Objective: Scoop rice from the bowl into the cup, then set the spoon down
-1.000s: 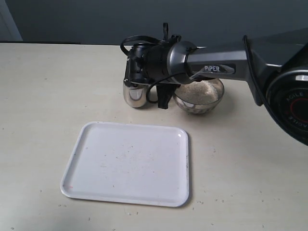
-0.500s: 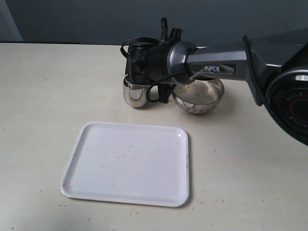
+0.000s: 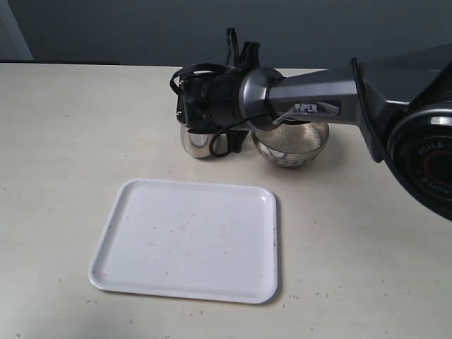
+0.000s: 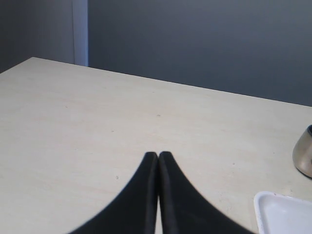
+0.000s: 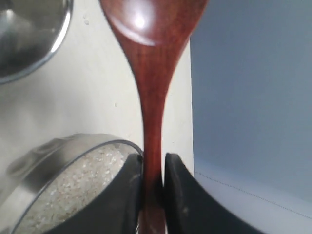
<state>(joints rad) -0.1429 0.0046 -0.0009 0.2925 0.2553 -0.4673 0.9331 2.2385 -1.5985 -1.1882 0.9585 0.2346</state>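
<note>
The bowl [image 3: 289, 152] stands on the table [image 3: 70, 141] towards its far edge, filled nearly to the rim with rice [image 3: 305, 132]. The cup [image 3: 197, 144] stands just beside the bowl, on its left in the exterior view, with a narrow gap between them. A white tray [image 3: 187, 240] lies nearer the camera than the bowl and off to its left, well apart from it. The right arm [image 3: 311, 92] reaches across above the bowl, and its dark wrist hangs over the cup. In the right wrist view the right fingers [image 5: 127, 195] are clamped on the thin handle of the spoon [image 5: 151, 97], one on each side, just beside the bowl's rim [image 5: 44, 161]. There the rice [image 5: 73, 195] shows as a pale grainy heap inside the bowl. The spoon's oval end lies out past the bowl, close to the rim of the cup [image 5: 29, 34], and its hollow shows glossy reddish-brown wood. Whether the spoon touches either vessel I cannot tell. The left fingers [image 4: 141, 195] are pressed together, tip to tip, above bare table well to the left of the bowl. The left wrist view catches only the side of the cup [image 4: 304, 156] and one corner of the tray [image 4: 282, 214] at its edge
</note>
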